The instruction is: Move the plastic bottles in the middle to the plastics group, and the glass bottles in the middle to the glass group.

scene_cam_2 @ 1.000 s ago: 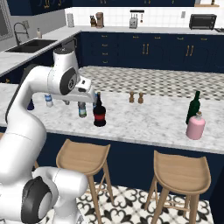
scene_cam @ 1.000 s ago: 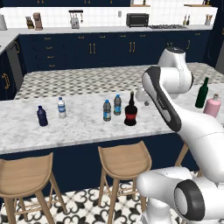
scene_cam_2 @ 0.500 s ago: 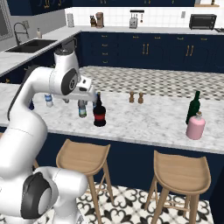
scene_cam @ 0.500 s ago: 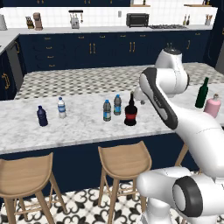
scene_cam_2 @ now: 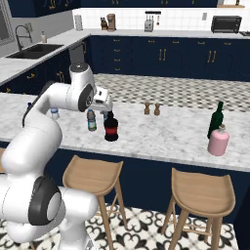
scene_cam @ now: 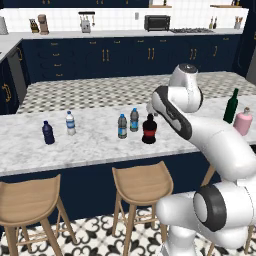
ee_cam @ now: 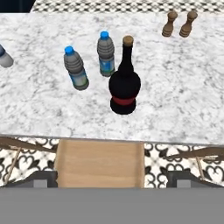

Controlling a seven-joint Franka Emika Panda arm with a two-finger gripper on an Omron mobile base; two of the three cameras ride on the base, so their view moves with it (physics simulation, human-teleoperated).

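Marble island counter (scene_cam: 90,145), landmark for all entries. Gripper (scene_cam_2: 103,101): hangs above the counter's middle, jaws spread wide, holding nothing. Green bottle (scene_cam: 230,106) and pink bottle (scene_cam: 243,121): together at the counter's right end. Black round bottle (ee_cam: 124,85): upright mid-counter, red band. Two grey-tinted bottles (ee_cam: 76,68): just left of it. Navy bottle (scene_cam: 48,132) and pale water bottle (scene_cam: 70,123): toward the counter's left end.

The claw (scene_cam_2: 103,103) hangs above the marble table (scene_cam_2: 161,139), its fingers hidden behind the white hand. Just below it stands the dark squat bottle (scene_cam_2: 111,128) with a red band; a grey-tinted plastic bottle (scene_cam_2: 91,120) stands just to its left. Two wooden shakers (scene_cam_2: 151,108) sit off to the claw's right, and the green bottle (scene_cam_2: 215,120) and pink bottle (scene_cam_2: 218,140) stand close together, farther right.
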